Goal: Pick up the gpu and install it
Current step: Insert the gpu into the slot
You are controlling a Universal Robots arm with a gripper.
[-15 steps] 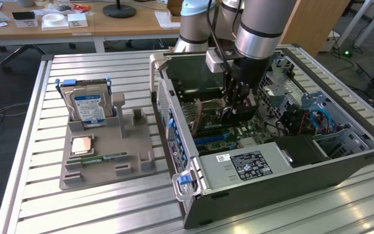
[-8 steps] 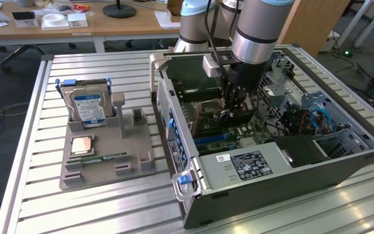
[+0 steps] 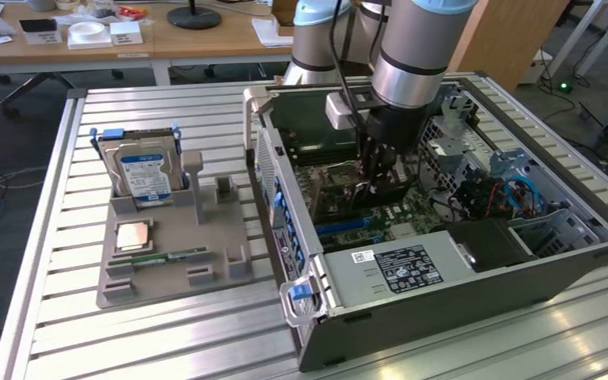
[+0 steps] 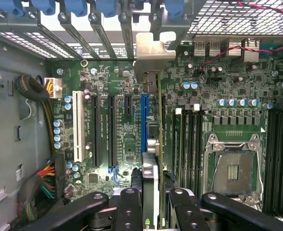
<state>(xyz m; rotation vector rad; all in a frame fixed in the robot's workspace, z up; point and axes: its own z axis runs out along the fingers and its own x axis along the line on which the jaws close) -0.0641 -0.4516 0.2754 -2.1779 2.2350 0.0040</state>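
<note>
A slatted metal table (image 3: 61,317) carries an open computer case (image 3: 442,301) lying on its side, and, at the exterior view's left and apart from it, a grey tray (image 3: 156,285). The robot arm (image 3: 420,47) comes down from above into the open case. The motherboard (image 4: 122,144) lines the case floor, with an empty processor socket (image 4: 233,168) and rows of expansion slots, among them a white slot (image 4: 77,125) and a blue slot (image 4: 144,120). A labelled power supply (image 3: 404,269) fills the near end of the case. On the tray a hard drive (image 3: 143,174) with a blue and white label stands upright at the far end. The gpu (image 4: 151,175) is inside the case, held on edge above the motherboard and running lengthwise just beside the blue slot, its silvery bracket against the row of rear slot openings. Whether its lower edge is seated in a slot cannot be told. The gripper (image 4: 153,204) has its black fingers (image 4: 129,207) closed narrowly on the two faces of the card, clamping it near the middle of its length. On the tray's near half lie a small square copper-coloured chip (image 3: 135,236) and, just in front of it, a narrow green RAM stick (image 3: 161,258).
</note>
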